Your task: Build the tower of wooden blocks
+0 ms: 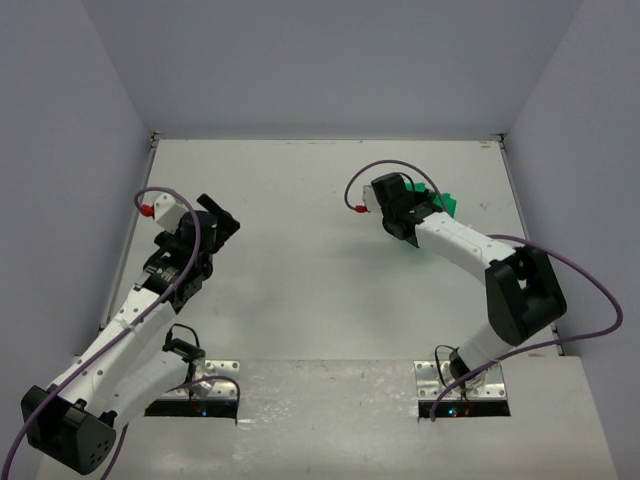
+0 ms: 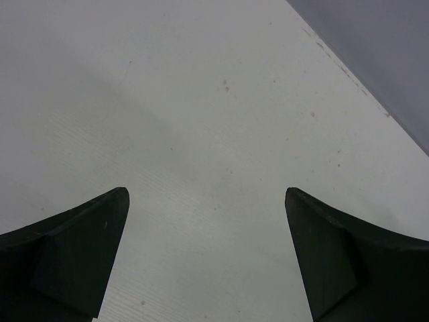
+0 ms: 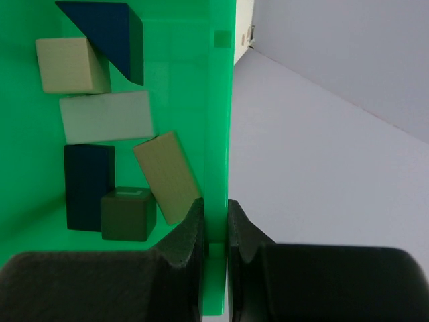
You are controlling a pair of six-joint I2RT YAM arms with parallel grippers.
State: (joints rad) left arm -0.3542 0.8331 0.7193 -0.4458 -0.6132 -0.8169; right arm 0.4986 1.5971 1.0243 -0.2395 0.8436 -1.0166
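My right gripper (image 3: 216, 209) is shut on the wall of a green plastic bin (image 3: 220, 121), which also shows behind the arm in the top view (image 1: 440, 205). Loose wooden blocks lie inside the bin: a blue roof-shaped piece (image 3: 110, 33), a beige cube (image 3: 70, 65), a pale long block (image 3: 106, 115), a tan block (image 3: 166, 176), a dark blue block (image 3: 87, 184) and a dark grey-brown cube (image 3: 127, 213). No stacked tower is in view. My left gripper (image 2: 204, 201) is open and empty over bare table, at the left in the top view (image 1: 215, 215).
The white table (image 1: 300, 260) is bounded by grey walls on the left, back and right. The table's edge meets the wall at the upper right of the left wrist view (image 2: 362, 87).
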